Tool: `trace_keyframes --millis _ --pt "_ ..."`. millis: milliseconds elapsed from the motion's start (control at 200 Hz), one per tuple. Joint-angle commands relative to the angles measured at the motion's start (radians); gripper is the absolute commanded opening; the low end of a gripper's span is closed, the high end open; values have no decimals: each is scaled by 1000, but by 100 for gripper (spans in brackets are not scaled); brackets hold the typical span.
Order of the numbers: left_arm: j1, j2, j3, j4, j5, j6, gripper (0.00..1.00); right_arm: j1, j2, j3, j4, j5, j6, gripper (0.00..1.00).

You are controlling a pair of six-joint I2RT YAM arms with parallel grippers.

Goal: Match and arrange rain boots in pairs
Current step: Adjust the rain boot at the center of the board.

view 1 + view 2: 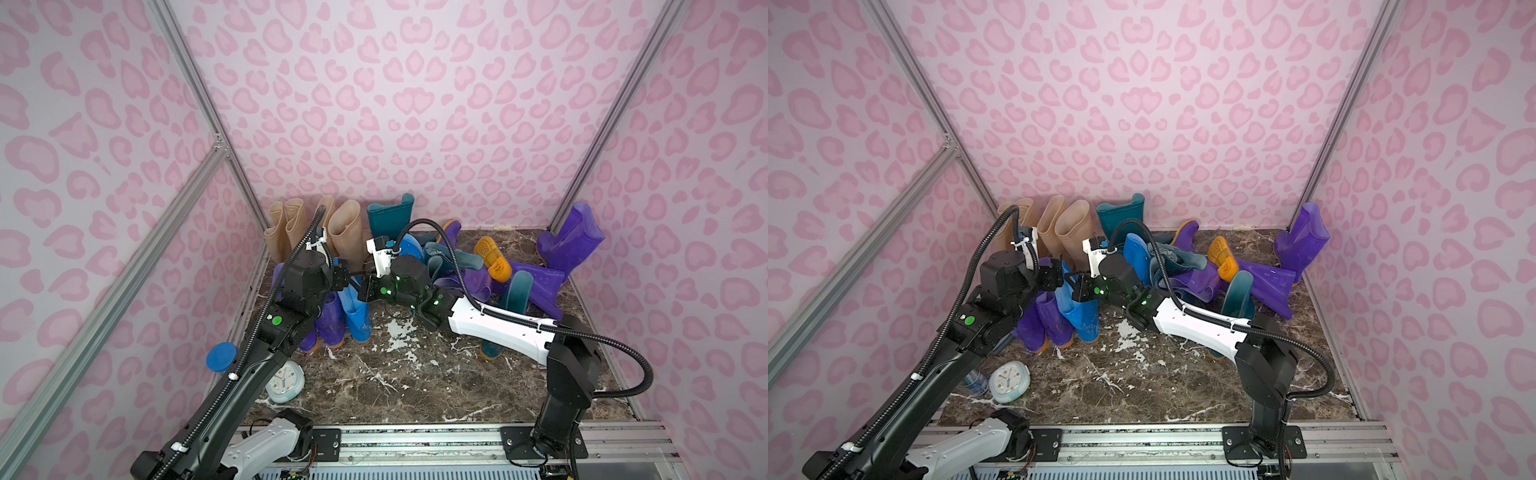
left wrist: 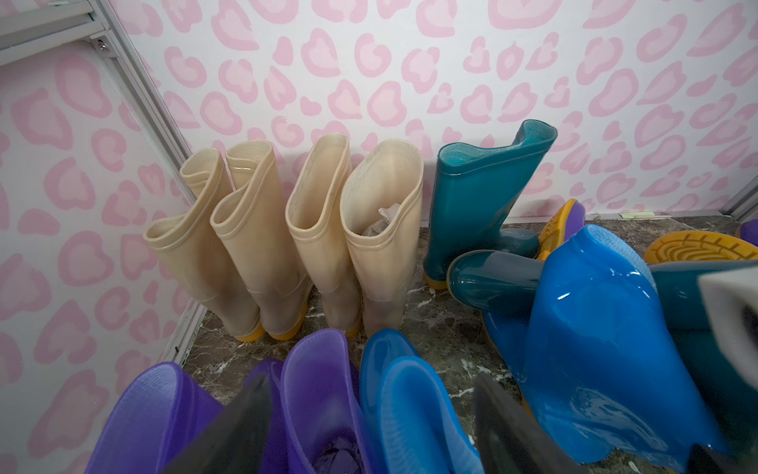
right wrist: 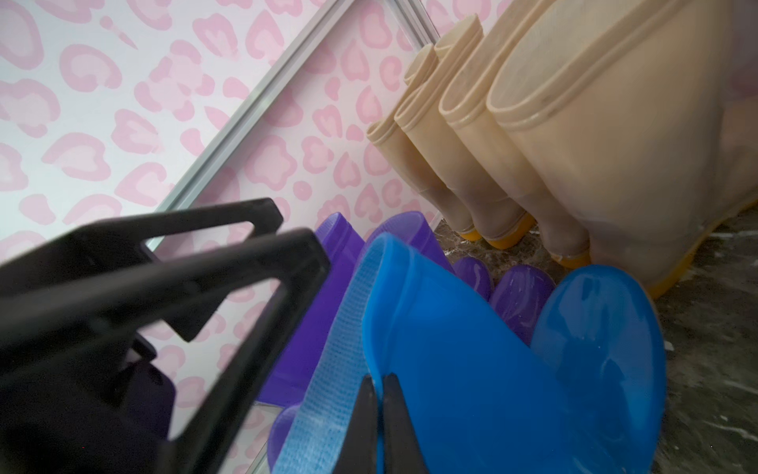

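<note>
Gleaming blue rubber boot [image 3: 471, 349], woven lining [image 3: 328, 369]

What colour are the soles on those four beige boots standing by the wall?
Yellow-orange soles; the left wrist view shows them best.

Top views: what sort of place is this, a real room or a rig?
Probably a staged robot test booth: pink leopard-print wall panels in aluminium framing, a marble-pattern floor, and the left arm and right arm mounted along a front rail.
</note>
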Motion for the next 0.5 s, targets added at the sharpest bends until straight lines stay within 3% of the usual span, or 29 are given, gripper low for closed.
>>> trace_keyframes --millis 0,110,190,270,350,495 --pt "1 0 1 33 -5 1 79 -2 -17 -35 73 -14 28 1" --pt "1 6 3 31 -7 2 79 -3 -25 -30 47 -13 11 9" --pt "1 4 3 28 -9 1 79 -4 -32 -27 20 2 -19 25" --pt "1 3 4 31 -5 2 79 -13 -40 -30 3 -7 -31 28" --pt "0 3 7 26 -1 0 79 -21 -46 -9 -40 -26 -62 39" --pt "0 3 9 23 19 -7 79 -32 -79 36 -144 -32 -140 43"
